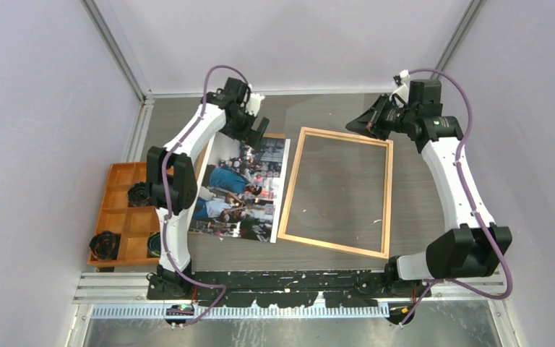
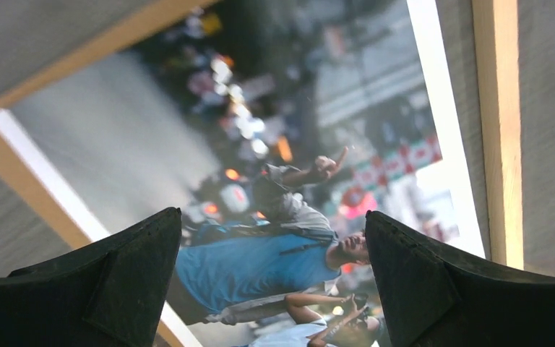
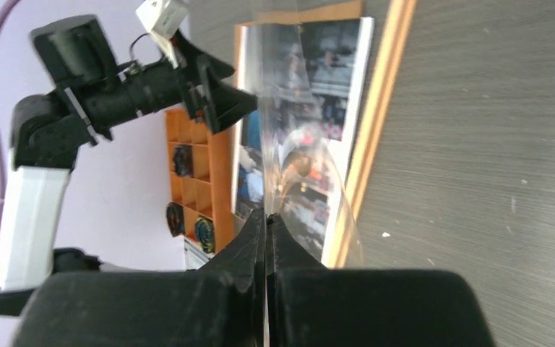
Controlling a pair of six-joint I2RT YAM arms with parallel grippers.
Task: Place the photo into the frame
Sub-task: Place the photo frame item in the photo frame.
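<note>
The photo (image 1: 242,189), a colourful crowd scene, lies face up left of centre on a brown backing board (image 2: 79,54). Beside it on the right lies the frame (image 1: 290,191) of thin light wood strips. My left gripper (image 1: 256,129) hovers open over the photo's far edge. In the left wrist view its fingers (image 2: 141,278) stand wide apart above the man in blue, with nothing between them. My right gripper (image 1: 353,124) is at the frame's far corner, shut on a clear sheet (image 3: 296,144) that rises edge-on from its fingertips (image 3: 267,215).
An orange compartment tray (image 1: 126,210) with dark rolls stands at the left table edge. Lilac walls close in the sides and back. Both arm bases sit on the rail at the near edge.
</note>
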